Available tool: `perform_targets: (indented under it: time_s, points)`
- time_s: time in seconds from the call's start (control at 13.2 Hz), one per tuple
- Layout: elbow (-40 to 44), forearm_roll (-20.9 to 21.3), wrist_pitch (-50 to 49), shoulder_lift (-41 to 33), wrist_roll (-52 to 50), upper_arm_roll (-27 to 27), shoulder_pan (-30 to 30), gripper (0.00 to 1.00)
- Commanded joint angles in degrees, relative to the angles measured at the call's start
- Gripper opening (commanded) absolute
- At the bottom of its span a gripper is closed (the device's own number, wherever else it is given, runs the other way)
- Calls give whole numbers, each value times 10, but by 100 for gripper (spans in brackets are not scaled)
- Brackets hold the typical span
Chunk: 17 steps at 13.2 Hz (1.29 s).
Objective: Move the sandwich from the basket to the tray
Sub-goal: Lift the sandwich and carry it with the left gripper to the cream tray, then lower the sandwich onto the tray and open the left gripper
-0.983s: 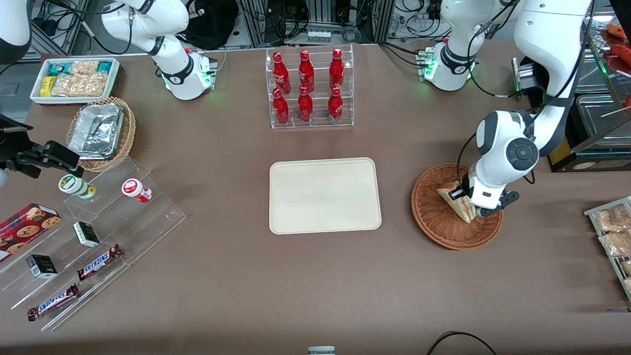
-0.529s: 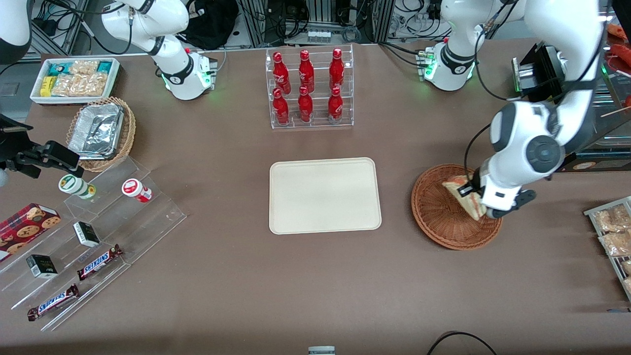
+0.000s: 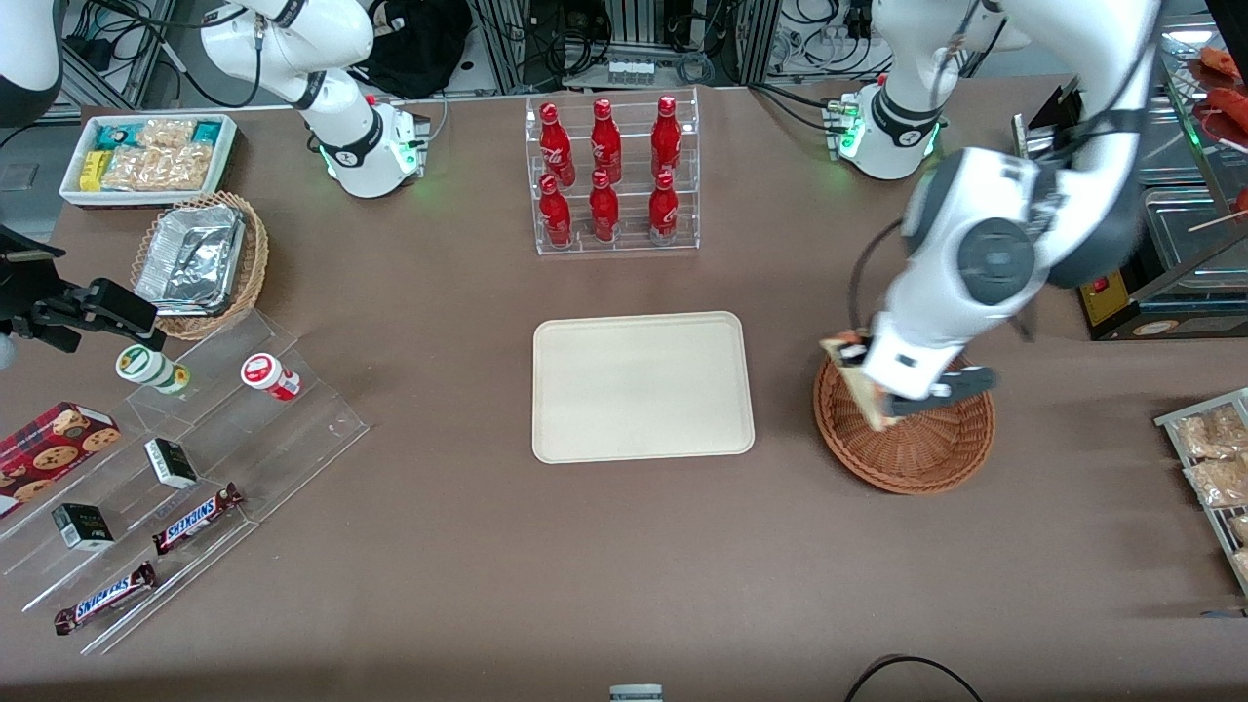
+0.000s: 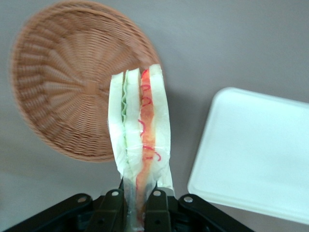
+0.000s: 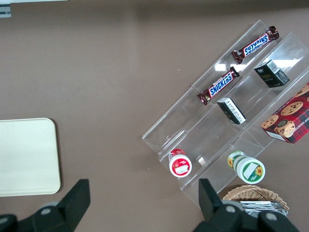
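My left gripper [image 3: 880, 385] is shut on the sandwich [image 3: 860, 382], a pale bread wedge with orange-red and green filling, and holds it lifted above the rim of the reddish-brown woven basket [image 3: 921, 448] on the side nearest the tray. In the left wrist view the sandwich [image 4: 140, 130] hangs upright between the two black fingers [image 4: 112, 208] of the gripper [image 4: 136, 205], with the basket [image 4: 67, 96] below it holding nothing. The flat cream tray [image 3: 642, 386] lies on the table beside the basket with nothing on it, and its corner [image 4: 256, 154] shows in the wrist view.
A clear rack of red bottles [image 3: 612, 175] stands farther from the front camera than the tray. Toward the parked arm's end are a tan wicker basket with a foil container [image 3: 200, 263], a white bin of snacks [image 3: 148, 156] and clear stepped shelves with candy bars [image 3: 195, 517]. Snack packets [image 3: 1214, 458] lie at the working arm's end.
The gripper has lifted the sandwich out of the basket's middle and carried it toward the tray, to above the basket's rim. The arm's wrist has swung over with it.
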Motion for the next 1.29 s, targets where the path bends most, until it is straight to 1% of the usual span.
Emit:
perform_targets:
  time_s: [0.0, 0.15, 0.38, 0.53, 0.68, 0.91, 1.13, 1.21]
  points:
    - [50, -3, -12, 49, 4, 6, -58, 9]
    - [51, -5, -4, 78, 2, 6, -97, 10]
    - [91, -8, 40, 140, -14, 6, -151, 10]
    - [143, -24, 79, 201, -65, 5, -167, 10]
    - [176, -21, 102, 248, -78, 7, -202, 9]
    - [176, -19, 167, 275, -73, 6, -224, 10]
    - [174, -12, 169, 287, -66, 7, -232, 10]
    - [174, -6, 169, 289, -66, 7, -239, 12]
